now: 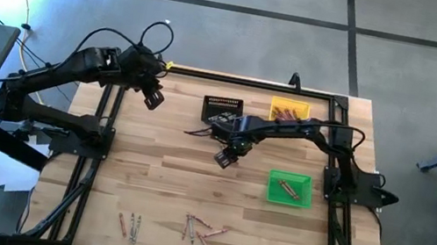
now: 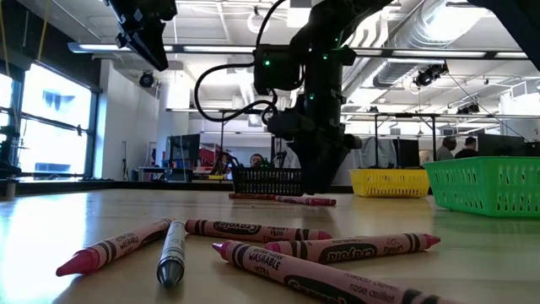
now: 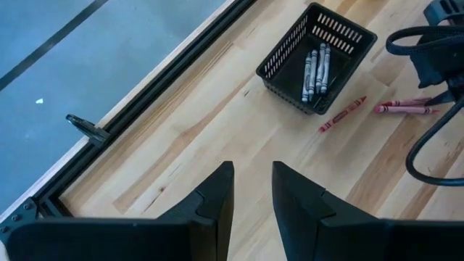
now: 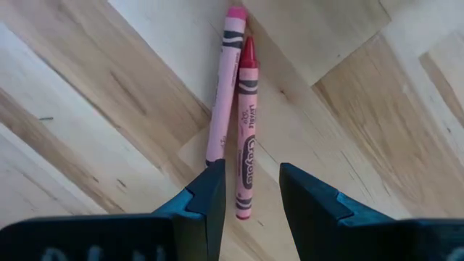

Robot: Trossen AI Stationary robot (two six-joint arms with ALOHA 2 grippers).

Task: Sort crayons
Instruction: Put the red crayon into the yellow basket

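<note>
Left claw [image 1: 152, 98]: raised over the desk's [image 1: 165, 176] far-left part, fingers a narrow gap apart with nothing between them — this arm waits.
Black bin [image 1: 222, 107]: far middle of the desk; the left wrist view shows a few grey crayons [image 3: 315, 70] lying inside.
Pair of pink crayons [image 4: 238, 123]: lying side by side and touching on the bare wood near the black bin, one paler, one redder.
Right claw [image 1: 224, 158]: reached in over the middle of the desk, fingers parted and empty; in its own wrist view the pink pair runs up from the gap between the fingers, the redder one's end just between them.
Yellow bin [image 1: 290, 111]: far right, holding reddish crayons.
Green bin [image 1: 290, 189]: right side, with orange-brown crayons inside.
Loose crayons [image 1: 199, 229]: a scatter along the near edge — a small group at the left, a bigger pile in the middle, one more to the right.
Step in hand: lining up on the pink pair for a pick, by my reading.
Next move calls for: coming down on one crayon only, closing, then carrying it to the bin of matching colour — likely the yellow one.
</note>
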